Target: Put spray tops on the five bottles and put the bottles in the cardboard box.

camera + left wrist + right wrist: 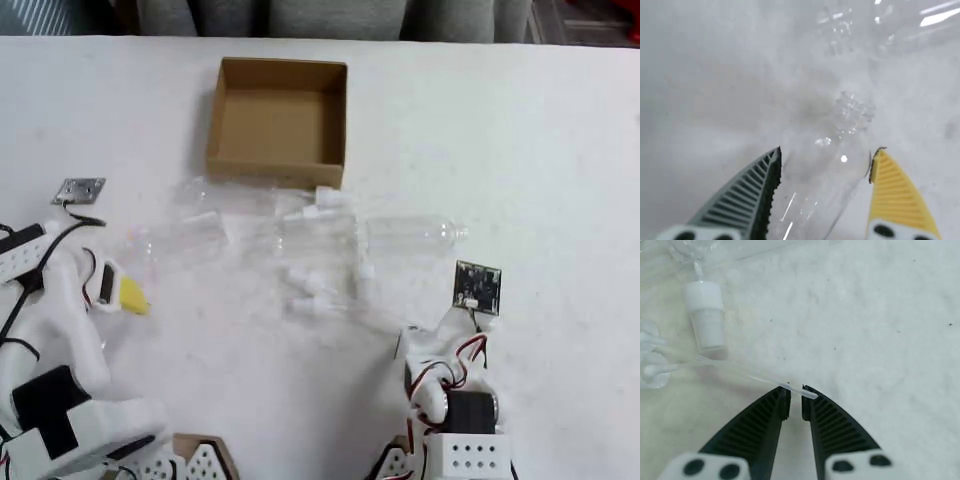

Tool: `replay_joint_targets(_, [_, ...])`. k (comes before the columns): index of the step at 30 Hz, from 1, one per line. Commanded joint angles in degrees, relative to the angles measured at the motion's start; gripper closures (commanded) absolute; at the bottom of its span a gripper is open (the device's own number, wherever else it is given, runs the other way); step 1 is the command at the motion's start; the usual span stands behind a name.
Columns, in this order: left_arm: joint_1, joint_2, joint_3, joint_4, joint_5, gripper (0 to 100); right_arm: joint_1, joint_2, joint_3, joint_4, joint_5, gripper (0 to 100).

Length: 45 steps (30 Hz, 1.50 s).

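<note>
Bottles [300, 235] loose on the tabletop [520, 130] by the cardboard box [275, 170]
Left hand [828, 150], wide open, straddles a capless bottle [825, 185] that could roll if bumped; right hand [796, 390], nearly closed on nothing, sits at a spray top [707, 322]'s thin tube [740, 371], probably easy to kink.

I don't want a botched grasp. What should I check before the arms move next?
1. Left tool open, one finger on each side of the bottle: ok.
2. Its neck bare for a top: ok.
3. Right tool at a tube, grip secure: cannot tell.
4. Box open, room inside: ok.
5. Bottle upright for capping: not ok, it lies flat.
</note>
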Motion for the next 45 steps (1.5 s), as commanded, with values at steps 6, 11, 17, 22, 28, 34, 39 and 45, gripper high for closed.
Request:
replay_joint_targets(6, [-0.5, 0.0, -0.4, -1.8, 1.7, 72, -0.4, -0.2, 0.4, 0.2, -0.1, 98.3])
replay_joint_targets(11, [-0.7, 0.0, -0.7, -1.8, 20.1, 72, -0.4, -0.2, 0.4, 0.2, -0.1, 98.3])
replay_joint_targets(17, [-0.8, 0.0, -1.0, -3.0, 37.1, 71, -0.3, -0.2, 0.4, 0.2, -0.1, 98.3])
replay_joint_targets(22, [-2.4, -0.4, -2.0, -3.5, 42.4, 71, -0.3, -0.2, 0.4, 0.2, -0.1, 98.3])
replay_joint_targets(28, [-6.8, -6.3, -3.2, -3.1, 44.3, 71, -0.4, -0.2, 0.4, 0.2, -0.1, 98.3])
replay_joint_targets(34, [-5.8, -17.4, -2.9, 0.7, 33.5, 72, -0.4, -0.2, 0.4, 0.2, -0.1, 98.3])
replay_joint_targets(39, [-2.9, -23.1, -2.8, 6.7, 13.7, 72, -0.4, -0.2, 0.4, 0.2, -0.1, 98.3])
replay_joint_targets(45, [-0.8, -19.2, -2.9, 14.6, -4.5, 72, -0.4, -0.2, 0.4, 0.2, -0.1, 98.3])
